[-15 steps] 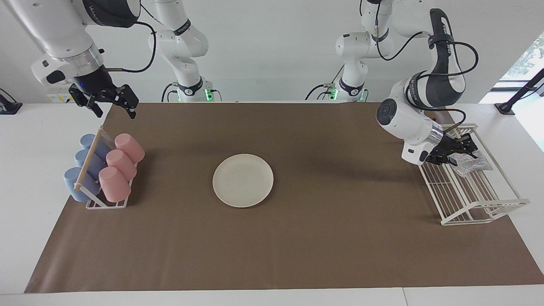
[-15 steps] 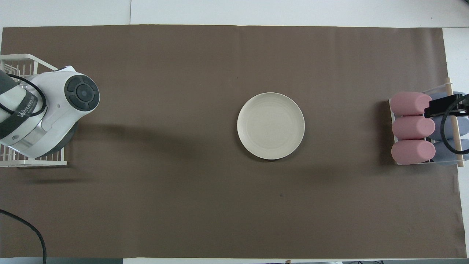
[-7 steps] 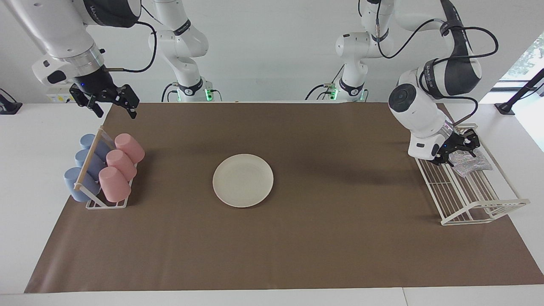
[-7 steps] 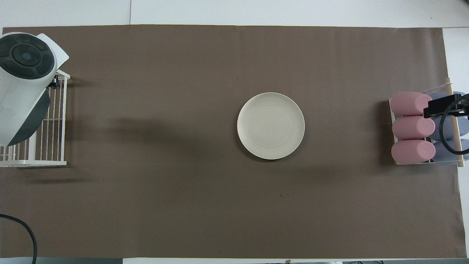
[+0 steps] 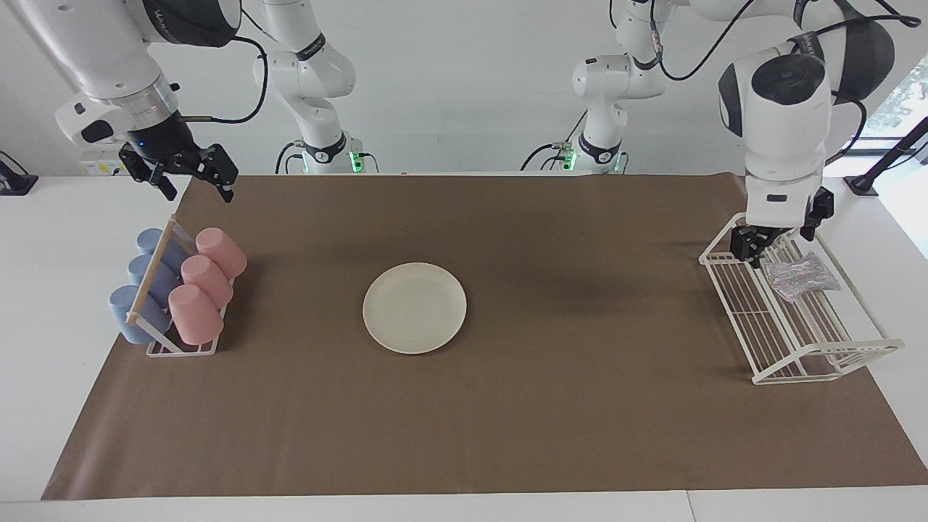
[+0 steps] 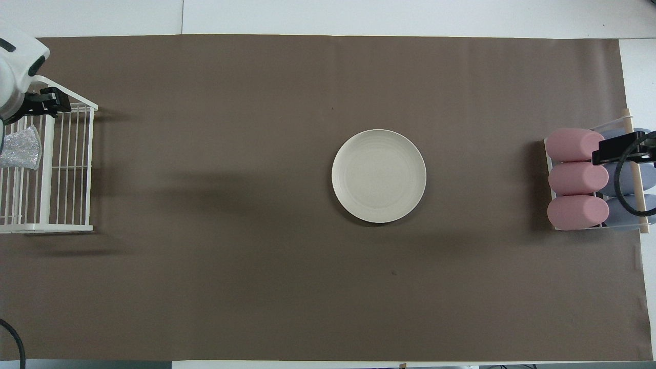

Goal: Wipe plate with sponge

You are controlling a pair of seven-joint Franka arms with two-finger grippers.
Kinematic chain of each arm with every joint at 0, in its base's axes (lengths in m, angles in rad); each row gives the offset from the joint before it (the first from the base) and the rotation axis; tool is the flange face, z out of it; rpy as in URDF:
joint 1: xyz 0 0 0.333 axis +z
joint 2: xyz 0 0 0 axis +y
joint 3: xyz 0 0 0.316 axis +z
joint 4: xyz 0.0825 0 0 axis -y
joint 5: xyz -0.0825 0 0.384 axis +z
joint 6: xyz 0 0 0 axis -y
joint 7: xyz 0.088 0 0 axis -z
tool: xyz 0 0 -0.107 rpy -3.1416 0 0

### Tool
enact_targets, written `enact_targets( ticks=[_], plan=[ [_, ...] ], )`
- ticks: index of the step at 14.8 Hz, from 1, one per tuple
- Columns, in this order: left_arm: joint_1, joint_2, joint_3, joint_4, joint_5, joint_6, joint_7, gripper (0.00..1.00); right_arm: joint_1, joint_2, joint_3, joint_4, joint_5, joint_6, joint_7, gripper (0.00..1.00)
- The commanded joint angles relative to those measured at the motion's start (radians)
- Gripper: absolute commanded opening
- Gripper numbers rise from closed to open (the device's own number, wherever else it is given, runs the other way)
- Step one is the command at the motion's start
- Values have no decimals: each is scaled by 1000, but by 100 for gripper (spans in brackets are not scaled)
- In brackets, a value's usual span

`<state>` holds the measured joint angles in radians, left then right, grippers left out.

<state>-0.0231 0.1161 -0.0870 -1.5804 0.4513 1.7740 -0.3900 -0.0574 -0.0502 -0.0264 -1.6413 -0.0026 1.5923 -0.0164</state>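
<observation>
Since a second ago the left arm has risen from the white wire rack (image 5: 797,330) and turned upright, so the left gripper (image 5: 774,243) now hangs over the rack's end nearest the robots, empty, its fingers spread apart. Freed from that gripper, the sponge (image 5: 801,276) lies by itself on the rack's wires, just under and beside the gripper and not touching it; in the overhead view the sponge (image 6: 19,148) shows as a glittery pad on the rack (image 6: 61,169) with the gripper's black tips (image 6: 48,101) above the rack's upper rim. That rack stands at the left arm's end of the bench, half on the brown mat (image 5: 551,406). At the mat's centre the plate (image 5: 415,307) sits flat and bare, well apart from both racks; from overhead it (image 6: 378,176) is a cream disc with faint rings. Over the mat's corner at the right arm's end, the right gripper (image 5: 190,176) waits in the air with its fingers apart, holding nothing, above the cup rack (image 5: 181,341). Three pink cups (image 5: 205,283) and three blue cups (image 5: 138,290) lie tilted in that rack, on either side of a wooden bar (image 5: 151,274).
</observation>
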Motion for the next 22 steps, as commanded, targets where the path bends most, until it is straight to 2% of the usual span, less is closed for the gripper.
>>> enact_targets(
  ticks=[1, 6, 8, 11, 13, 22],
  plan=[
    [49, -13, -2, 51, -135, -42, 56, 100, -4, -8, 8, -5, 0, -23, 15, 100],
    [93, -45, -4, 65, -272, -74, 95, 100, -4, -10, 8, -5, 0, -49, 15, 100],
    [115, -53, -4, 89, -336, -123, 99, 100, -4, -10, 8, -5, -2, -49, 15, 100],
    [118, -78, -4, 120, -367, -178, 150, 100, -4, -10, 10, -5, 0, -49, 15, 100],
    [132, -127, -2, 119, -416, -267, 204, 100, -4, -10, 8, -5, -2, -49, 15, 100],
    [77, -202, 44, 102, -545, -491, 281, 100, -4, -10, 8, -5, 0, -49, 15, 100]
  ],
)
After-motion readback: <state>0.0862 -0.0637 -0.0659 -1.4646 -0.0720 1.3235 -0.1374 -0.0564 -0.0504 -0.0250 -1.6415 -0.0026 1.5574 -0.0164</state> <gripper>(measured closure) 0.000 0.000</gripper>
